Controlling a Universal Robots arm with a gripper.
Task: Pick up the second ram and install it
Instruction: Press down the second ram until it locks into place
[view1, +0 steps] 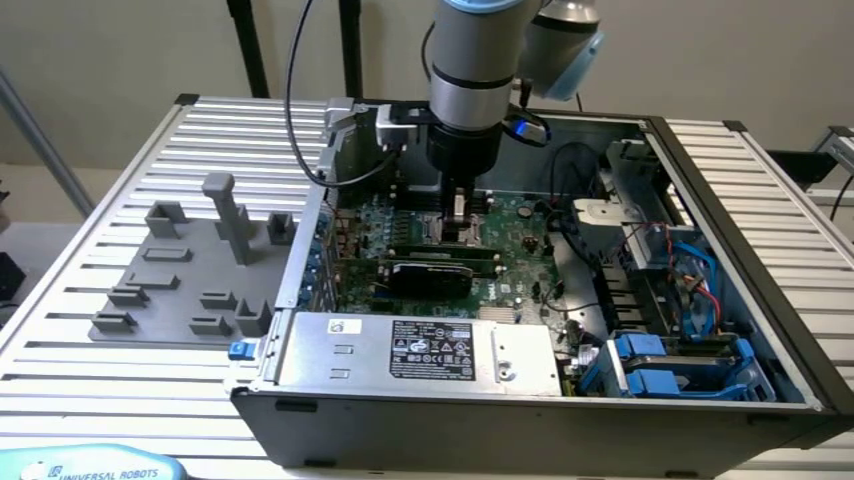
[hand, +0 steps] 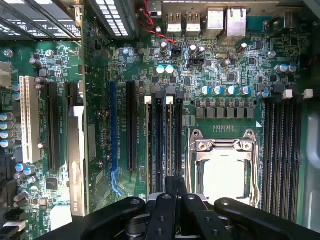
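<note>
So the arm is reaching straight down into the open PC case (view1: 534, 420), with the gripper (view1: 461, 212) low over the motherboard (view1: 521, 262), just beside the CPU socket (hand: 225, 165). In the wrist view the gripper (hand: 170, 186) has its fingers pressed together with no gap. They aren't pinching anything I can make out. They're lined up right over the memory slots (hand: 159, 145) next to the socket.

My read is that closed fingers make a blunt pusher. That's what you'd want for pressing a stick down into its slot, not for carrying it.

The second ram (hand: 169, 145) is hard to pin down. The thin strip running from the white latch (hand: 169, 100) down under the fingertips looks like a stick seen edge-on and already standing in its slot. I can't say for sure, and I can't tell whether it's fully seated. The neighbouring slot with the other white latch (hand: 148, 100) looks the same.

The grey fixture blocks (view1: 200, 270) sit on the counter (view1: 80, 350) to the exterior view's left of the case, well apart from the gripper. I see no green stick on them.
</note>
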